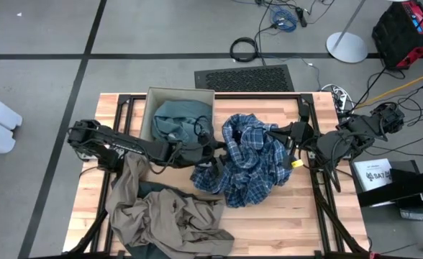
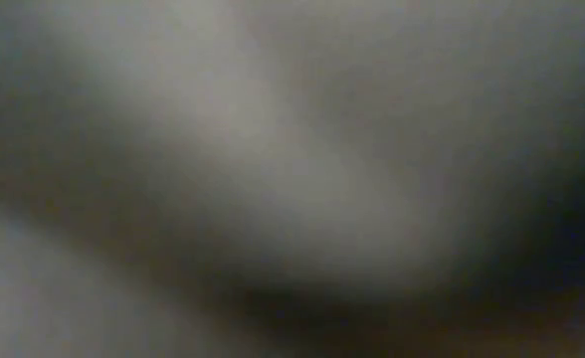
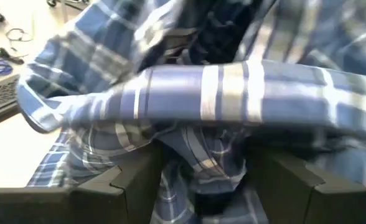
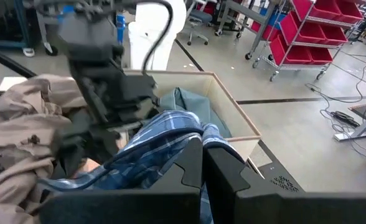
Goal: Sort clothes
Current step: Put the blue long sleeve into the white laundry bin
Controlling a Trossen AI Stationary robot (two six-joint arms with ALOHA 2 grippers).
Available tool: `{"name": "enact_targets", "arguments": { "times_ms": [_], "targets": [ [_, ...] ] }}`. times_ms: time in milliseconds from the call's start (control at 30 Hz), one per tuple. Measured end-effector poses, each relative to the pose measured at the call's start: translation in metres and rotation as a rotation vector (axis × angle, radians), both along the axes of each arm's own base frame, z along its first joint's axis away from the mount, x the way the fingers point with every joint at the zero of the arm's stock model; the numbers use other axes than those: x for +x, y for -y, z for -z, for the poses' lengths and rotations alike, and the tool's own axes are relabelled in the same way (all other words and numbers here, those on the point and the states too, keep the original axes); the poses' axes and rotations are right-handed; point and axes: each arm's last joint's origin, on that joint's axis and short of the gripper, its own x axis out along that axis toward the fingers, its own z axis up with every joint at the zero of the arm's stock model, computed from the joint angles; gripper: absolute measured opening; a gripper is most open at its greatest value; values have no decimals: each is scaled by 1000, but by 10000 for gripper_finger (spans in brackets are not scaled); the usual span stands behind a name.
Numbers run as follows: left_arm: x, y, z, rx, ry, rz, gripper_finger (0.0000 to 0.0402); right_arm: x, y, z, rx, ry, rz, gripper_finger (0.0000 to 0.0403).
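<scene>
The blue-and-white plaid shirt (image 1: 251,162) lies bunched at the table's middle. My left gripper (image 1: 213,155) is at its left edge and part open around it; the wrist view shows it too (image 3: 201,186). My right gripper (image 1: 282,135) is at the shirt's far right part and shut on it, also seen in its own wrist view (image 4: 203,155). The teal-grey garment (image 1: 179,119) lies inside the cardboard box (image 1: 179,90). The khaki-tan garment (image 1: 161,212) lies spread at the near left. No white garment is in view. The low view is fully blurred. My left gripper has a thick bunch of the plaid shirt's cloth (image 3: 201,155) between its two fingers (image 3: 133,183), several layers. It comes nearly level from the table's left. A fold of the shirt lies across just ahead of the fingers. My right gripper pinches a fold of the plaid shirt (image 4: 183,130) between its two fingers, which stand almost together. It comes from the table's right, slanting down. The cloth runs slack from the fingers toward my left arm (image 4: 102,81).
The box stands at the far edge, left of centre, its rim (image 4: 233,93) just beyond the shirt. A dark cloth edge (image 1: 143,250) shows under the khaki garment at the near edge. Bare wood shows at the near right (image 1: 298,216).
</scene>
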Motion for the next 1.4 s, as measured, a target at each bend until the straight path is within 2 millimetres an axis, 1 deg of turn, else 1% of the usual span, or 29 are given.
{"name": "enact_targets", "arguments": {
  "times_ms": [167, 267, 367, 500, 533, 633, 733, 867, 967, 1033, 1100, 1200, 1267, 1333, 1400],
  "targets": [
    [2, -9, 1, 8, 0, -16, 231, 1, -1, -4, 6, 33, -5, 0],
    [3, -10, -2, 22, 27, 2, 200, 2, -1, -4, 5, 40, -6, 0],
    [4, -11, -5, 73, 42, 17, 141, 2, -1, -6, 12, 53, -6, 0],
    [5, -9, -12, 131, 93, 82, 29, 2, -1, -6, 17, 55, -5, 0],
    [6, -8, -13, 139, 96, 107, 16, 2, -1, -6, 17, 55, -5, 0],
    [5, -7, -25, 179, 116, 178, 11, 2, -1, -4, 21, 47, -2, 0],
    [-5, -5, -51, 221, 170, 234, 6, -1, 0, -1, 43, 25, 12, 0],
    [-31, -5, -89, 262, 237, 294, 5, -7, 2, 11, 101, -76, 8, 3],
    [-57, -5, -119, 252, 274, 389, 4, -11, 1, 22, 223, -198, -62, 15],
    [-74, -5, -132, 243, 281, 459, 4, -10, -2, 29, 309, -254, -88, 30],
    [-88, -5, -139, 198, 277, 514, 3, -6, -7, 37, 361, -311, -119, 51],
    [-101, -5, -142, 87, 237, 552, 3, 2, -14, 49, 395, -393, -161, 93],
    [-107, -6, -141, 33, 194, 550, 3, 8, -19, 55, 391, -453, -211, 124],
    [-111, -5, -138, -17, 148, 549, 3, 13, -22, 60, 378, -482, -225, 153],
    [-112, -3, -132, -64, 88, 600, 4, 17, -24, 62, 370, -493, -218, 176]
  ]
}}
